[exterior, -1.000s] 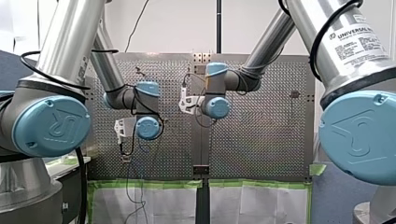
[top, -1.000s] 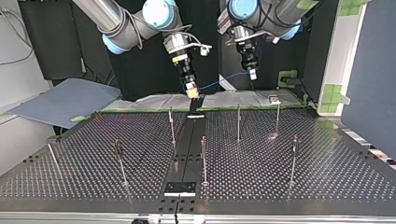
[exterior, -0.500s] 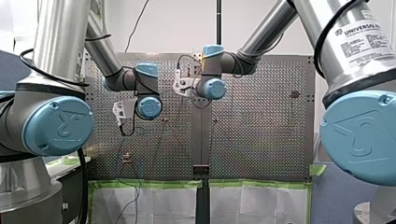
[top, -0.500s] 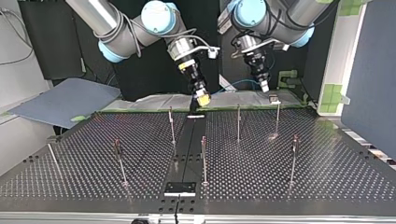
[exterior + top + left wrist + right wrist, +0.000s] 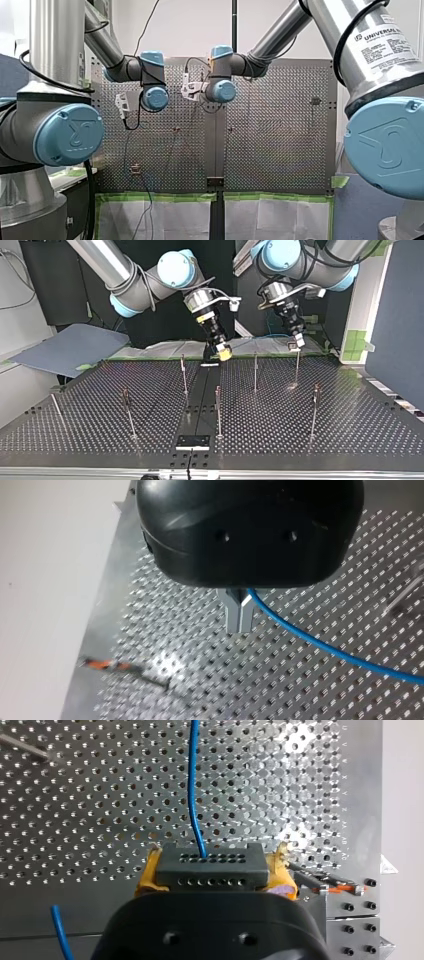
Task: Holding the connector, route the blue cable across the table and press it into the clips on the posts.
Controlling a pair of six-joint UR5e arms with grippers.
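Right wrist view: right gripper clamped on connector; blue cable leaving connector looks light, limp; left gripper pinched closed on it beyond connector, a sensible hold.

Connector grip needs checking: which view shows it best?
Right wrist view: the connector sits close up between yellow pads, blue cable leaving it. In the top view it is too small to tell; front and left wrist views miss it.

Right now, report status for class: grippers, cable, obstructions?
Right gripper shut on connector. Left gripper shut on blue cable. Cable reaches no posts yet. No obstruction seen.
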